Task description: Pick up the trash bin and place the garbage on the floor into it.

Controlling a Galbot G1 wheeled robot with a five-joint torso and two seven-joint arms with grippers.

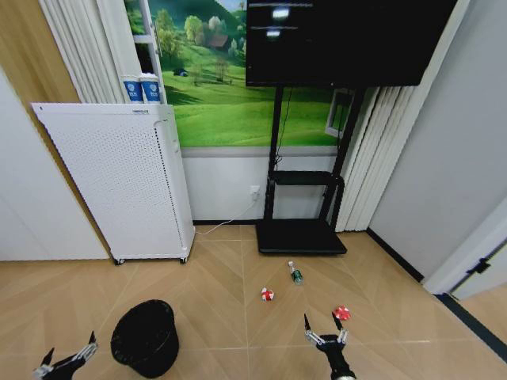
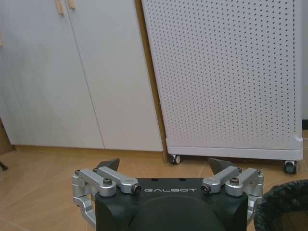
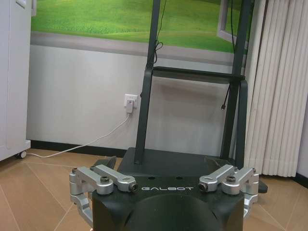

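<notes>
Head view: the black mesh trash bin (image 1: 145, 337) stands on the floor just beside the left gripper (image 1: 67, 360), whose fingers are spread and empty; it should close squarely on the rim. Right gripper (image 1: 323, 324) hangs released near the garbage (image 1: 268, 294).

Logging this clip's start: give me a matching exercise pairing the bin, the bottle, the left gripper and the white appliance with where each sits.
Things:
1. trash bin
2. bottle
3. left gripper
4. white appliance

Places:
A. on the floor just in front of the TV stand base
B. against the wall, on casters
C. on the floor before the appliance
D. open, beside the bin

Pairs: 1-C, 2-A, 3-D, 4-B
</notes>
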